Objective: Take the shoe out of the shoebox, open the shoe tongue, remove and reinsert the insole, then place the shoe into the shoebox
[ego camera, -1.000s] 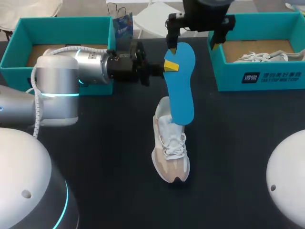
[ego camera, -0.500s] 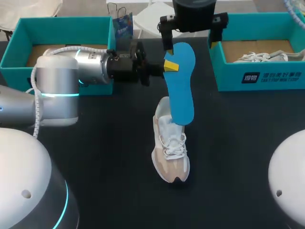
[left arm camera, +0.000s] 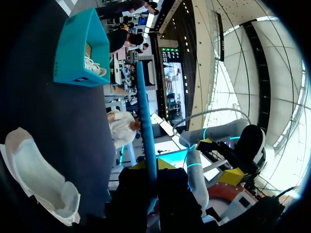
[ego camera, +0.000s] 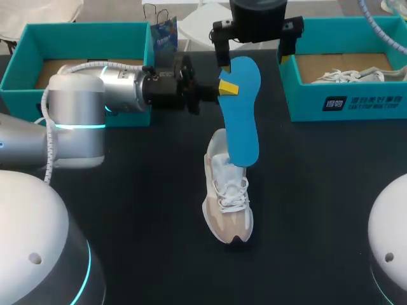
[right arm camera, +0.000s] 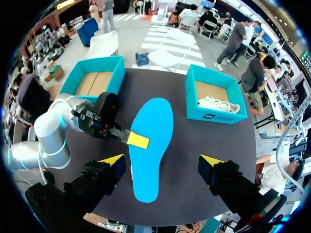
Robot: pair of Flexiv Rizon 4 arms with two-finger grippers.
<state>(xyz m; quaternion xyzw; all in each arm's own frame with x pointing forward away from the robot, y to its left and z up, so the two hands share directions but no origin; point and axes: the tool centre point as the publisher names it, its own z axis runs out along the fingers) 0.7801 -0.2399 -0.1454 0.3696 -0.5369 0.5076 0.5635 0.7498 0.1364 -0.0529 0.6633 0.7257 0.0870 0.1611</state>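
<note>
The blue insole (ego camera: 240,111) is held roughly level high over the table, its near end in the air above the white and beige shoe (ego camera: 227,197). From the left, my left gripper (ego camera: 227,88) is shut on the insole's left edge. In the left wrist view the insole (left arm camera: 146,131) shows edge-on between my left gripper's (left arm camera: 150,166) yellow tips, with the shoe (left arm camera: 39,179) below. My right gripper (ego camera: 254,56) hangs open above the insole's top, touching nothing. In the right wrist view my right gripper (right arm camera: 163,162) straddles the insole (right arm camera: 150,145) from above; the shoe is hidden beneath.
A teal shoebox (ego camera: 19,63) with a bare cardboard floor stands at the back left, behind my left arm. A second teal shoebox (ego camera: 343,105) at the back right holds another white shoe (ego camera: 346,76). Dark open tabletop lies around the shoe.
My right gripper has shifted slightly left and turned a little above the insole's top, staying open. The left gripper, insole and shoe have not moved.
</note>
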